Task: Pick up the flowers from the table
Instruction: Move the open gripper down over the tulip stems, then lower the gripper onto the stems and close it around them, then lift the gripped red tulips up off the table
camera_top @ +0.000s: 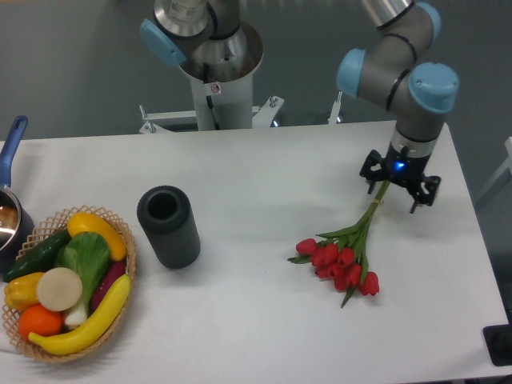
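Observation:
The flowers (342,258) are a bunch of red tulips lying on the white table (264,176), right of centre. The red heads point toward the front and the thin green stems (368,216) run up and to the right. My gripper (398,186) points down over the pale stem ends, which disappear under it. Its black fingers (370,176) stand apart on either side of the stems, so it looks open. The bunch rests flat on the table.
A dark grey cylindrical vase (169,226) stands left of centre. A wicker basket (128,264) of produce sits at the front left. A pot with a blue handle (11,152) is at the left edge. The robot's base (214,72) is behind the table.

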Robot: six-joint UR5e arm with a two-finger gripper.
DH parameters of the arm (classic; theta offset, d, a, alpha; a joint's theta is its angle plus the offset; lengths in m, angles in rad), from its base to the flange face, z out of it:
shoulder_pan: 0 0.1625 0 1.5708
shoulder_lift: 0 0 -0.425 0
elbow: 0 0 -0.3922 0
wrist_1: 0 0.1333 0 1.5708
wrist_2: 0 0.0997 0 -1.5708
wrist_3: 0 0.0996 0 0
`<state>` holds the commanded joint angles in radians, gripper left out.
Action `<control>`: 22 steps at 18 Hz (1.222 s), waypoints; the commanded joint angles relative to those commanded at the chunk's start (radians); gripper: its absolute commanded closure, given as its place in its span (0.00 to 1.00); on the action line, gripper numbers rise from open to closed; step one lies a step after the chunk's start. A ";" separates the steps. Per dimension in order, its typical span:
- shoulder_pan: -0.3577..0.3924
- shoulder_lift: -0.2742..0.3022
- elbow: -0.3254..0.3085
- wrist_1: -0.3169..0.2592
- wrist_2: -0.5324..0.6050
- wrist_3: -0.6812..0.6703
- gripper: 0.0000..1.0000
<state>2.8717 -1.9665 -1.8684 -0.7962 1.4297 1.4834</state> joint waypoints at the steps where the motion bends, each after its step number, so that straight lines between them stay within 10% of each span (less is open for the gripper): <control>1: -0.012 -0.003 -0.002 0.000 0.000 -0.005 0.00; 9: -0.032 -0.057 0.043 0.003 0.000 -0.037 0.00; 13: -0.032 -0.072 0.034 0.008 0.027 -0.037 0.37; 17: -0.034 -0.078 0.038 0.008 0.066 -0.038 0.48; 22: -0.031 -0.072 0.049 0.002 0.063 -0.043 1.00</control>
<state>2.8409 -2.0387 -1.8193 -0.7946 1.4926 1.4404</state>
